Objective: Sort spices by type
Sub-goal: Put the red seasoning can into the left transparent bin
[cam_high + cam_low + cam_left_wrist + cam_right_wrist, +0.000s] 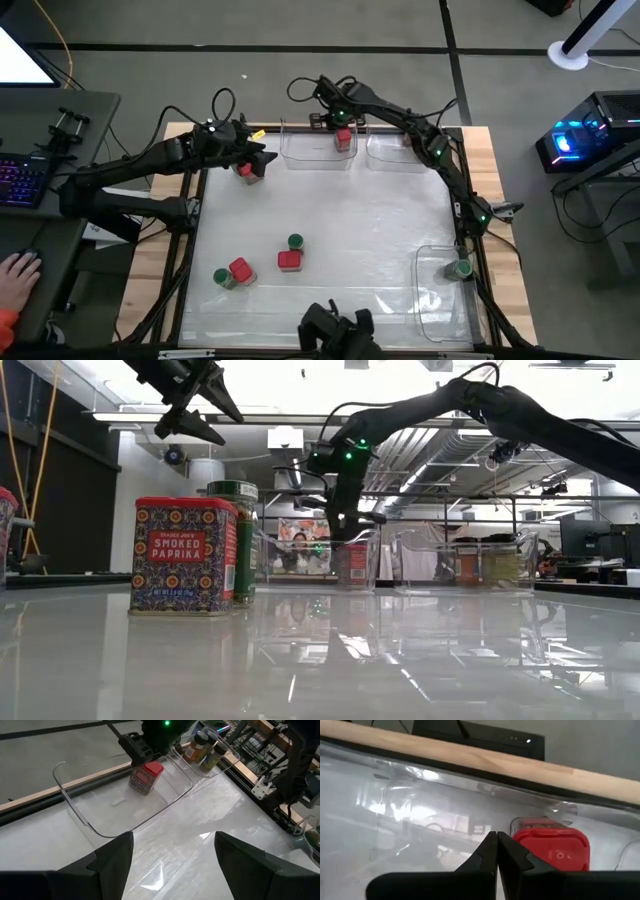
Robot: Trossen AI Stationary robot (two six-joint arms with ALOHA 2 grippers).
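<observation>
A smoked paprika tin (184,555) hides a green-capped jar (238,540) on the bench (380,230), while the right gripper (340,118), jaws closed empty, hangs over a red-capped jar (344,138) in a clear bin (300,158); left gripper (262,157) jaws wide.

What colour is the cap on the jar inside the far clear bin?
Red, clearest in the left wrist view.

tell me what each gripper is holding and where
Nothing. The left gripper is open and empty; the right gripper is shut beside the red-capped jar.
</observation>
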